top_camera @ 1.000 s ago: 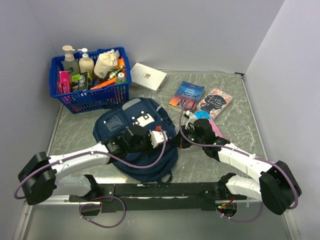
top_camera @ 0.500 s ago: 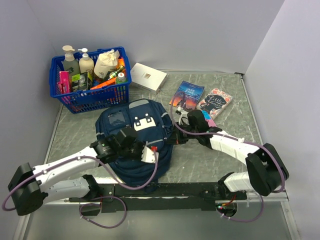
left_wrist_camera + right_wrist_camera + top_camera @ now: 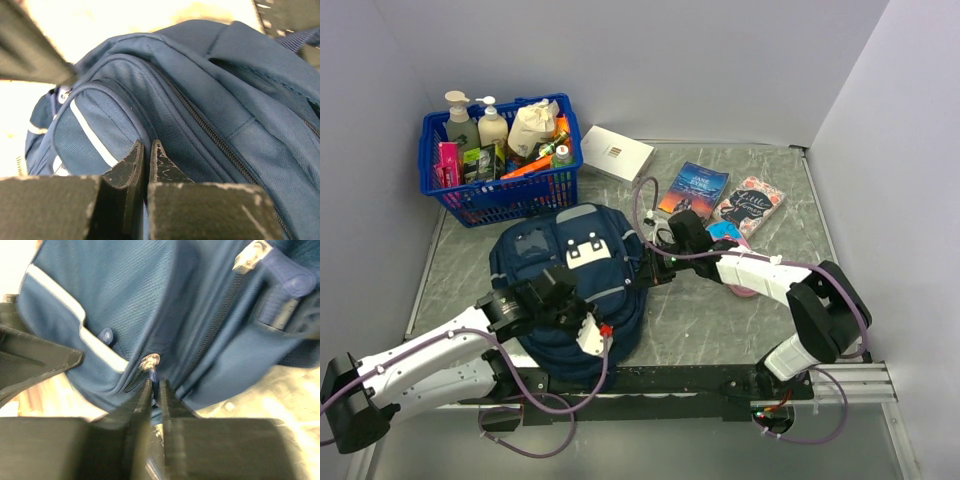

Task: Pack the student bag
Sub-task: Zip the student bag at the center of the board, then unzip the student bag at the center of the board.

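The student bag (image 3: 582, 262) is a navy backpack lying flat in the middle of the table, its white patch and grey stripe facing up. My left gripper (image 3: 570, 310) rests on the bag's near left part. In the left wrist view the jaws (image 3: 148, 146) are shut, pinching a fold of the bag's fabric (image 3: 210, 100) beside a zipper. My right gripper (image 3: 655, 268) is at the bag's right edge. Its jaws (image 3: 155, 382) stand nearly together, with the blue tab of a metal zipper pull (image 3: 150, 361) between them.
A blue plastic basket (image 3: 570, 140) full of bottles and toiletries stands at the back left. A white box (image 3: 616, 152) lies behind the bag. Two books (image 3: 694, 190) (image 3: 750, 203) lie at the back right, with pink and teal items (image 3: 725, 231) under the right arm.
The bag has slid to the left and slightly toward the arms' bases. Both grippers moved left with it, and the right arm has stretched further across.
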Available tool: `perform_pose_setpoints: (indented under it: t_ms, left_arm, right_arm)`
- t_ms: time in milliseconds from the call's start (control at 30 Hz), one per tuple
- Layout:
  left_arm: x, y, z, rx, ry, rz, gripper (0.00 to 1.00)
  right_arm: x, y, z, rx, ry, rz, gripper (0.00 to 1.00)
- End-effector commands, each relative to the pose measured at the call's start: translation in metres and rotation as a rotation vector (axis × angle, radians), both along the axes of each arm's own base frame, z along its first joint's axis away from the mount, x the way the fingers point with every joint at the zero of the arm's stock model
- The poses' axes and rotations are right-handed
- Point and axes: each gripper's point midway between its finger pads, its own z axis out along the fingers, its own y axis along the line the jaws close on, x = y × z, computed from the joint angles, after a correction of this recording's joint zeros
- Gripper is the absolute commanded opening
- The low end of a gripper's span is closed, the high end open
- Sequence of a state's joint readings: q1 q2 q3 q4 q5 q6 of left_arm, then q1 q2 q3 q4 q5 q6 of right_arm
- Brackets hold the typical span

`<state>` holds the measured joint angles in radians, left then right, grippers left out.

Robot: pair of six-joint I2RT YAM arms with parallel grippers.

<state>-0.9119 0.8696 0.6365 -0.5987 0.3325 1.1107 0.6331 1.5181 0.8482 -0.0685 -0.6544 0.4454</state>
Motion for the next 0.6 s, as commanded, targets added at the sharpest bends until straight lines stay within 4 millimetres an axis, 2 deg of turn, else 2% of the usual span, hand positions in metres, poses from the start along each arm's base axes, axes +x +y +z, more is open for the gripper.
perform_pose_setpoints:
  t_ms: [0, 33, 100, 133, 167, 233, 267, 300, 333, 367, 433, 567]
  left_arm:
    - [-0.067, 0.004, -0.011, -0.005, 0.205, -0.223, 0.01]
    - [-0.063, 0.002, -0.009, -0.018, 0.192, -0.21, 0.01]
    - [-0.058, 0.0, -0.004, -0.044, 0.166, -0.186, 0.01]
    - [-0.053, -0.005, -0.001, -0.073, 0.138, -0.182, 0.01]
    - [-0.051, -0.006, 0.003, -0.096, 0.111, -0.179, 0.01]
    - [-0.045, -0.01, 0.006, -0.133, 0.055, -0.185, 0.01]
    - [-0.04, -0.018, 0.021, -0.2, -0.019, -0.207, 0.01]
    - [-0.035, -0.024, 0.03, -0.242, -0.065, -0.211, 0.01]
    - [-0.033, -0.026, 0.03, -0.263, -0.093, -0.215, 0.01]
    - [-0.026, -0.033, 0.041, -0.31, -0.157, -0.225, 0.01]
    - [-0.02, -0.036, 0.041, -0.304, -0.171, -0.214, 0.01]
    - [-0.015, -0.04, 0.032, -0.255, -0.081, -0.155, 0.01]
  right_arm:
    - [0.088, -0.001, 0.048, 0.015, -0.337, -0.235, 0.29]
    - [0.087, -0.005, 0.049, 0.012, -0.34, -0.249, 0.36]
    - [0.09, -0.022, 0.046, -0.019, -0.36, -0.329, 0.41]
    - [0.088, -0.032, 0.037, -0.04, -0.352, -0.36, 0.43]
    - [0.095, -0.044, 0.041, -0.051, -0.368, -0.422, 0.43]
    - [0.098, -0.053, 0.037, -0.069, -0.354, -0.475, 0.44]
    - [0.099, -0.061, 0.034, -0.101, -0.347, -0.504, 0.43]
    - [0.098, -0.063, 0.035, -0.108, -0.349, -0.507, 0.43]
    - [0.094, -0.065, 0.032, -0.113, -0.344, -0.503, 0.43]
    - [0.091, -0.066, 0.037, -0.099, -0.351, -0.502, 0.42]
    - [0.08, -0.069, 0.036, -0.082, -0.352, -0.491, 0.42]
    - [0.056, -0.07, 0.029, -0.065, -0.348, -0.418, 0.41]
